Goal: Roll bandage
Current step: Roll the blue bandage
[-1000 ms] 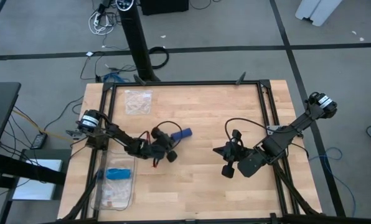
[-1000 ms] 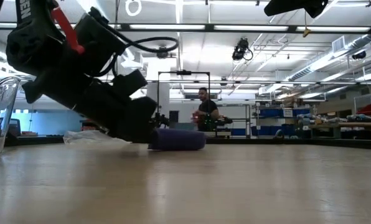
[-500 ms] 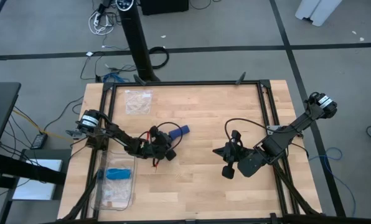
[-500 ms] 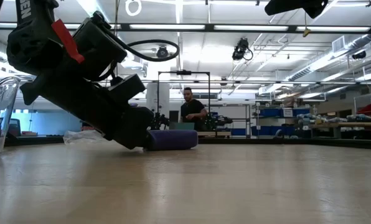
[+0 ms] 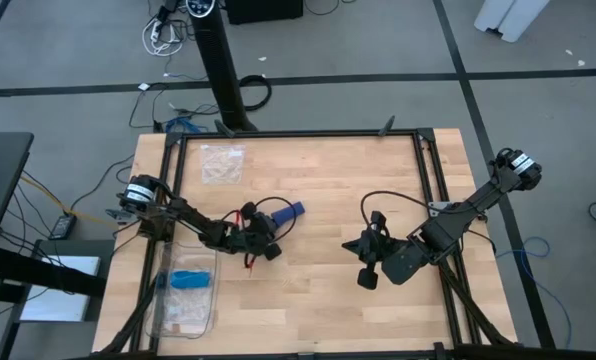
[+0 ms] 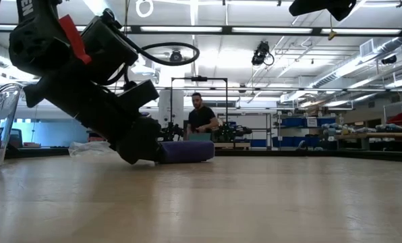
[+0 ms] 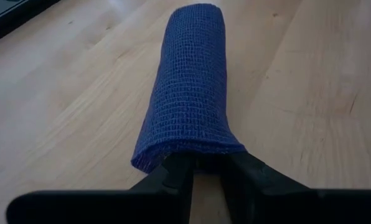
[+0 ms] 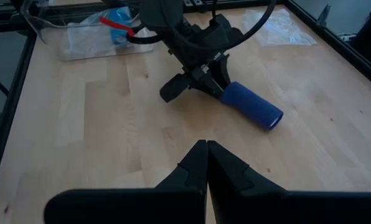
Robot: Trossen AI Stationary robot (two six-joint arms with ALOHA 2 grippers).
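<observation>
Bandage [image 5: 290, 212] lies rolled, left of table [image 5: 328, 180] centre in high view; left gripper [image 5: 269, 228] at its near end, right gripper [image 5: 361, 245] well apart. Low view: roll flat on wood, left claw against its end; partial white letters on arm, unreadable. Left wrist: fingers [image 7: 173, 177] part open at roll's end. Right wrist: fingers [image 8: 195, 165] pressed together, roll beyond them.
</observation>
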